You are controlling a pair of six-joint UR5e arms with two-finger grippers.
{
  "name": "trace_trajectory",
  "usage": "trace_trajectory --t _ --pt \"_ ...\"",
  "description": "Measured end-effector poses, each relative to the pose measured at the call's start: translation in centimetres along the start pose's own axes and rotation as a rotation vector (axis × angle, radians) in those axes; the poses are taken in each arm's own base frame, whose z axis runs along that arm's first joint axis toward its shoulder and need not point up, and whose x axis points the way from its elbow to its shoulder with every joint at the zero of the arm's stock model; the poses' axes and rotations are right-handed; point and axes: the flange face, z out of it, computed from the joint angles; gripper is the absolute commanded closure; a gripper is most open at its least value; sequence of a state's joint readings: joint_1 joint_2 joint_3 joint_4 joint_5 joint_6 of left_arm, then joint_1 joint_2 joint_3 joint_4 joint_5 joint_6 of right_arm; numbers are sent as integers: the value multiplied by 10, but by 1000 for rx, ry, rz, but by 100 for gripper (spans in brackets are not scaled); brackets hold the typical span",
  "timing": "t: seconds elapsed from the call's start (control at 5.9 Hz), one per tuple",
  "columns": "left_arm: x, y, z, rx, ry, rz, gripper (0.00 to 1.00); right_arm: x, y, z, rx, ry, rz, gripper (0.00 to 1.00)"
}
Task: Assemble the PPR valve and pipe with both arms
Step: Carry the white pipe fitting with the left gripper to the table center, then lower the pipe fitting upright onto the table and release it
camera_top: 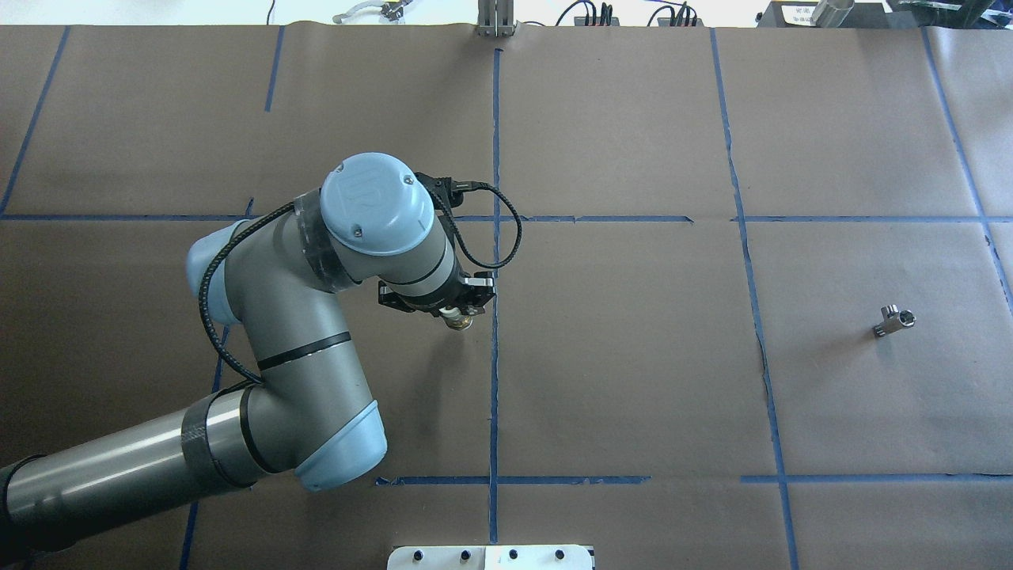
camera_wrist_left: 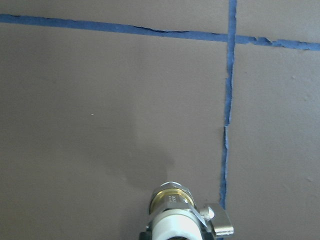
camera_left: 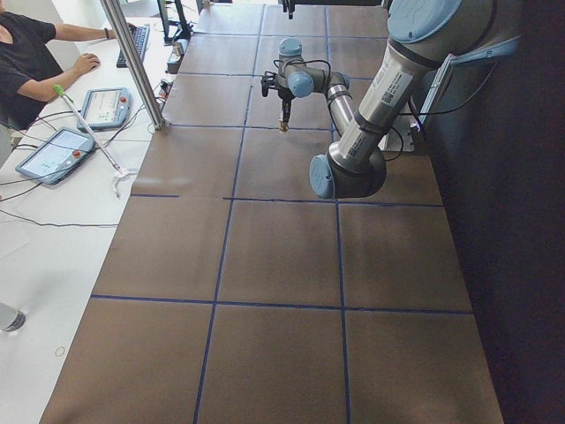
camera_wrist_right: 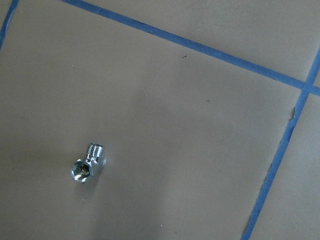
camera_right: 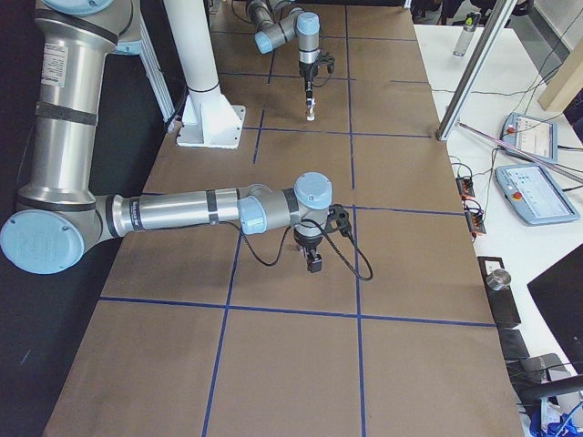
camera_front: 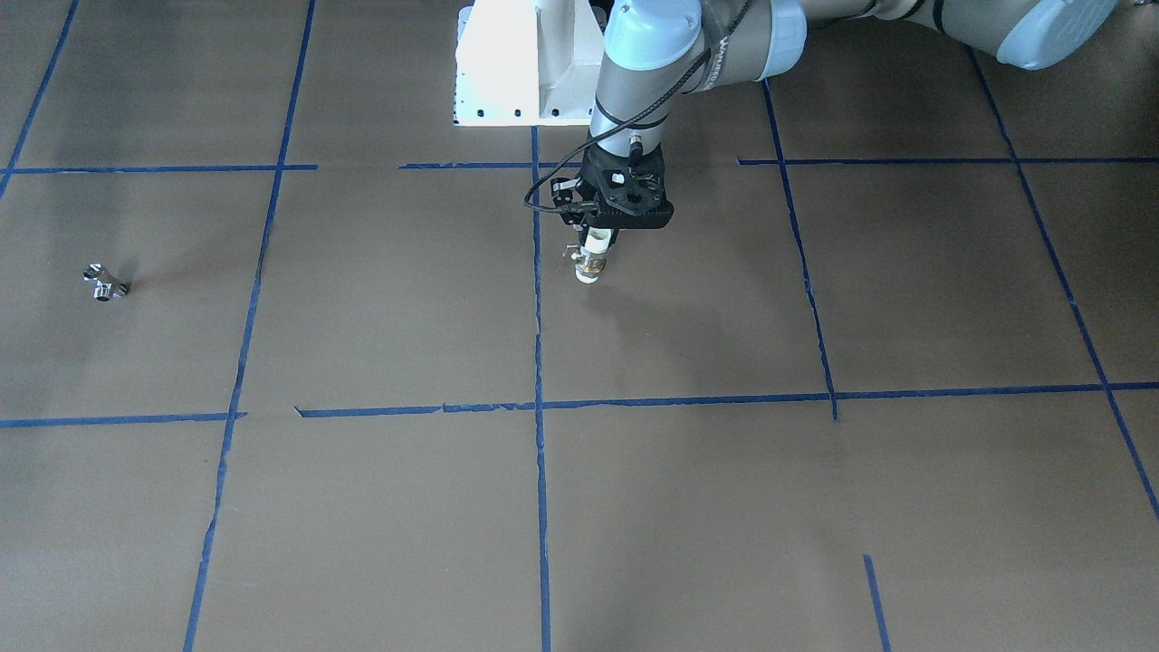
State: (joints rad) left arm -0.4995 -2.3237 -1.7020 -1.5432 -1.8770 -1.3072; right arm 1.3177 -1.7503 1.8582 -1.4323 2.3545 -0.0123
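Hanging pinched in the left tool [camera_front: 599, 238] by its white end, the PPR valve [camera_front: 593, 263]; pipe [camera_front: 105, 282] well apart.

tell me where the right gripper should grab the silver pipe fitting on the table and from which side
Probably from straight above: the pipe lies flat on the table with nothing near it. Close across its short body behind the wide open end, leaving the threaded stub free to meet the PPR valve.
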Motion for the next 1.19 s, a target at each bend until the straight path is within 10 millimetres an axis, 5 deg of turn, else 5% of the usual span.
trace_trajectory --t 0.68,1.19 --pt "47 4 9 5 -5 -19 100 0 2 0 -1 0 1 0" --pt "49 1 21 -1 -27 -25 96 1 3 1 -4 -2 4 0"
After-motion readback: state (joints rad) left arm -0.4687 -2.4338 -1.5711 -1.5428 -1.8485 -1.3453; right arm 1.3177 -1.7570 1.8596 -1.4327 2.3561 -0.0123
